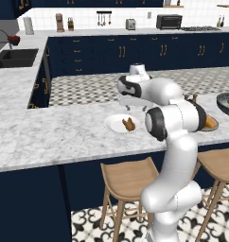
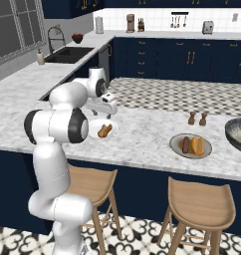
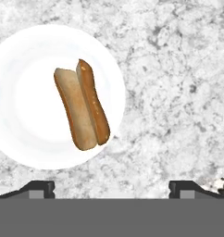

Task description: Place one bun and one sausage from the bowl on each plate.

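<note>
fingers: spread wide, empty; gripper (image 3: 111, 187) at frame bottom.
white plate (image 3: 21, 69): upper left of our fingers.
bun (image 3: 73, 110) and sausage (image 3: 93, 107): touching, long axes near vertical.

White plate (image 3: 21, 69) carried a pale tan bun (image 3: 74, 111) beside a reddish-brown sausage (image 3: 94, 104). Counter (image 3: 178, 83) was grey-white marble. Bowl (image 2: 238, 133) was dark grey, speckled inside.

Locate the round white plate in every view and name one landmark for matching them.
Left base view: round white plate at centre, on the marble counter, just left of the arm.
Right base view: left of centre, beside the arm.
Hand view: upper left.
Shared landmark: the tan bun and brown sausage lying side by side on it.
</note>
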